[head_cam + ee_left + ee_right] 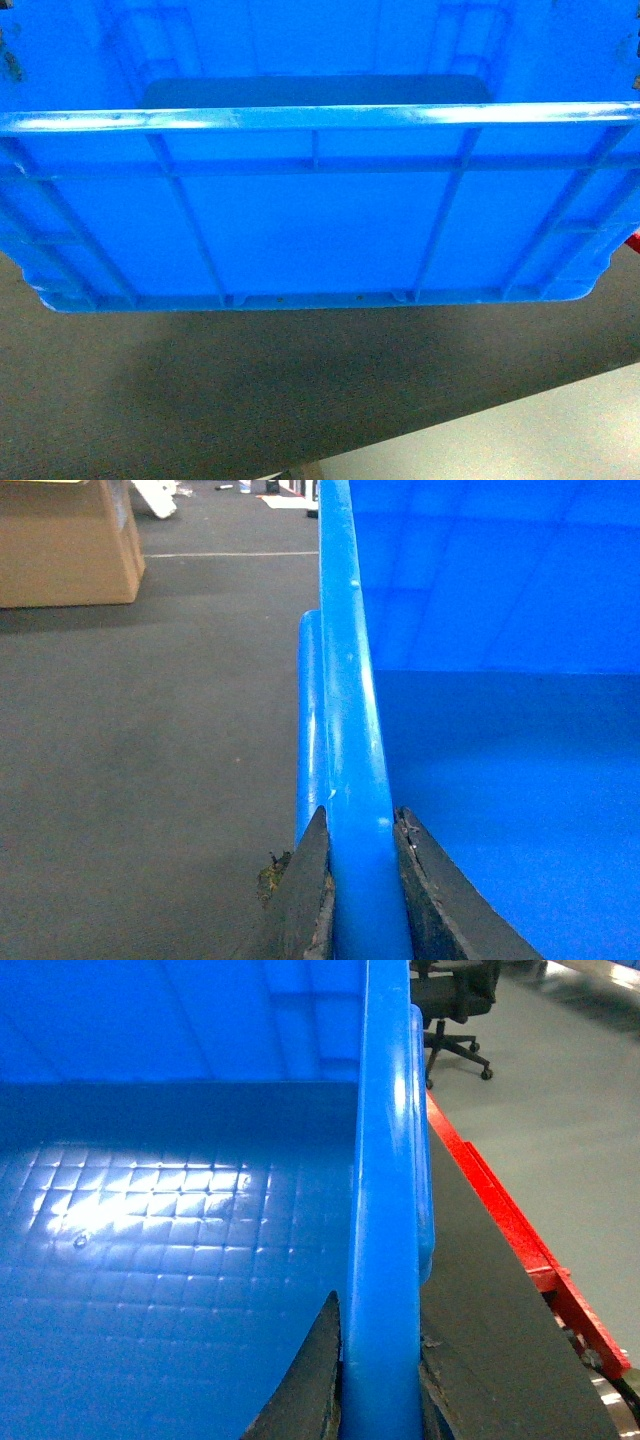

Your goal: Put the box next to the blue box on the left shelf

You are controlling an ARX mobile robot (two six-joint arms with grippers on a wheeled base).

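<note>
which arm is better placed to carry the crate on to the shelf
Neither alone: the left gripper and the right gripper each clamp a side rim of the box, so both should carry it. The shelf is visible.

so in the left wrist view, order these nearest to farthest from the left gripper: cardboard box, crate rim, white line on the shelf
1. crate rim, clamped between the left gripper's fingers
2. cardboard box, far upper left; close to the line
3. white line, across the dark shelf, ahead

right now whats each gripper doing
Left gripper: shut on the box rim.
Right gripper: shut on the box's opposite rim.
</note>
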